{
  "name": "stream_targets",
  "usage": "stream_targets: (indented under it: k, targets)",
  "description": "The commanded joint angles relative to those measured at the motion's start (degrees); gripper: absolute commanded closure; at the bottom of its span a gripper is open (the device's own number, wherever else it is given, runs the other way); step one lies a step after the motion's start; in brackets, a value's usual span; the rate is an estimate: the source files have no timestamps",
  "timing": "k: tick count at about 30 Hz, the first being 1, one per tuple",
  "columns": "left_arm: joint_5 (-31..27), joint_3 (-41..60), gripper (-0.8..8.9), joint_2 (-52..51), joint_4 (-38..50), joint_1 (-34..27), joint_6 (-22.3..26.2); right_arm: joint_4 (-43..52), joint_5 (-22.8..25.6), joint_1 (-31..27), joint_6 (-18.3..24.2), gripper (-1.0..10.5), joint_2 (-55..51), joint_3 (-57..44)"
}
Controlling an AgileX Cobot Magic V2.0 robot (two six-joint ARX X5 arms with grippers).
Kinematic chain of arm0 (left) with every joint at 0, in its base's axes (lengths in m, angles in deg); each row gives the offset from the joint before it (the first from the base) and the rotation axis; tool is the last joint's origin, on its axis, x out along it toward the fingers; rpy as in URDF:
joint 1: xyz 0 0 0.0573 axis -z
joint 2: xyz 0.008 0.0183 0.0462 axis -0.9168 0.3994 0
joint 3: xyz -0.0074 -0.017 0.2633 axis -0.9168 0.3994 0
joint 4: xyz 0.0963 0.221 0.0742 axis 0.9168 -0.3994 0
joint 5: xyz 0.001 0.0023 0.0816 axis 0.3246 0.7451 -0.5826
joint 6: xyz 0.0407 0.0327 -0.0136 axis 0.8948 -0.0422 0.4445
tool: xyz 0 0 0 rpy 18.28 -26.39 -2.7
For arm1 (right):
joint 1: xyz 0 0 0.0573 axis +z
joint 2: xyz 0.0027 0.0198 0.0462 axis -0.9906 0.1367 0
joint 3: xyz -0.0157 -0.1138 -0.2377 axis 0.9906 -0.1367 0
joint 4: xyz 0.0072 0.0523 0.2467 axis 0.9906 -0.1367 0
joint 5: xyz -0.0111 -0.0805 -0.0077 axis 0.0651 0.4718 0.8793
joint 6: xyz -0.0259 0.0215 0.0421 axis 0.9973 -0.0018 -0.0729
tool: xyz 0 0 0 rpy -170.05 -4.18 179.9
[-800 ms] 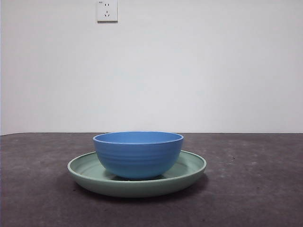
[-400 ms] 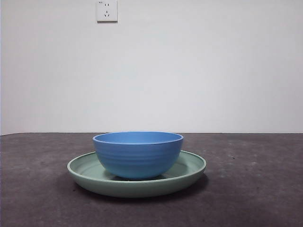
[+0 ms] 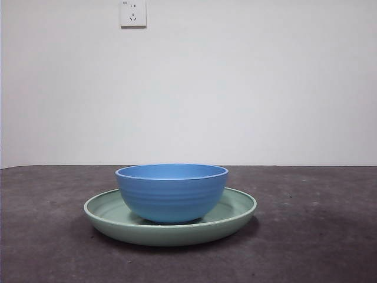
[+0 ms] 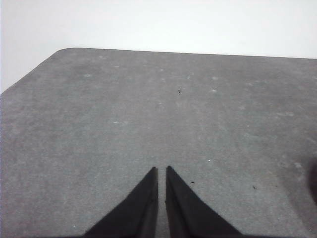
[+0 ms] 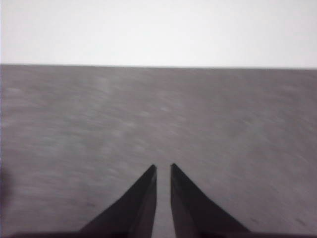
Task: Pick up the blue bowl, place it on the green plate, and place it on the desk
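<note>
The blue bowl [image 3: 171, 192] stands upright inside the green plate [image 3: 238, 206], and the plate rests on the dark desk [image 3: 318, 236] in the middle of the front view. No arm shows in the front view. My left gripper [image 4: 161, 170] is shut and empty over bare desk [image 4: 148, 109]. My right gripper [image 5: 163, 167] is shut and empty over bare desk [image 5: 148, 114]; that view is blurred. Neither wrist view shows the bowl or the plate.
A white wall stands behind the desk, with a power socket [image 3: 133, 13] high up. The left wrist view shows a rounded corner of the desk [image 4: 62, 52] and its far edge.
</note>
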Motion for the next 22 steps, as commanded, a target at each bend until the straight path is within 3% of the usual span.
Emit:
stream_targets:
  k: [1,10,18,22]
  targets:
    - [-0.2,1.2,7.87,-0.1,-0.2,-0.1,0.6,1.1,4.0,-0.8,0.9,9.1,-1.7,-2.5]
    - [-0.2,1.2,7.87,-0.1,-0.2,-0.1,0.6,0.5,6.6,-2.9,1.4,9.1,-3.2,-5.8]
    - [-0.2,1.2,7.87,-0.1,-0.2,-0.1,0.6,0.5,6.6,-3.2,6.6,9.0,-3.2,-5.8]
    - [-0.2,1.2,7.87,-0.1,-0.2,-0.1,0.6,0.6,6.6,-3.2,6.6,9.1,-3.2,-5.8]
